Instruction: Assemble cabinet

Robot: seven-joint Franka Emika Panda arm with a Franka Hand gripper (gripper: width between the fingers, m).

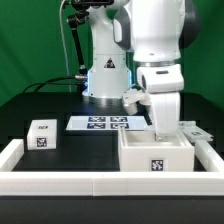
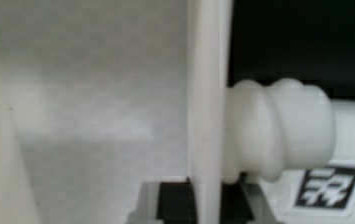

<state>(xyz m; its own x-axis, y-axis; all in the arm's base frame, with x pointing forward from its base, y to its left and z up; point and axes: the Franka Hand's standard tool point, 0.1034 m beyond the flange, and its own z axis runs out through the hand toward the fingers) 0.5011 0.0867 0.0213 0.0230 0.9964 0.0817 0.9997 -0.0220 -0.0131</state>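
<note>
The cabinet body (image 1: 155,156), a large white box with a tag on its front, stands at the exterior view's right inside the rail. My gripper (image 1: 163,126) is lowered onto its far side. In the wrist view the black fingers (image 2: 177,203) sit on either side of a thin upright white panel wall (image 2: 209,90), and my gripper (image 2: 209,203) looks shut on it. A pale flat face of the cabinet (image 2: 85,110) lies to one side of the wall. A white ribbed round part (image 2: 289,125) lies against the other side.
A small white tagged panel block (image 1: 42,135) stands at the exterior view's left. The marker board (image 1: 104,123) lies on the black table before the robot base. A low white border rail (image 1: 90,185) runs along the front and sides. Another white piece (image 1: 192,131) shows behind the cabinet body.
</note>
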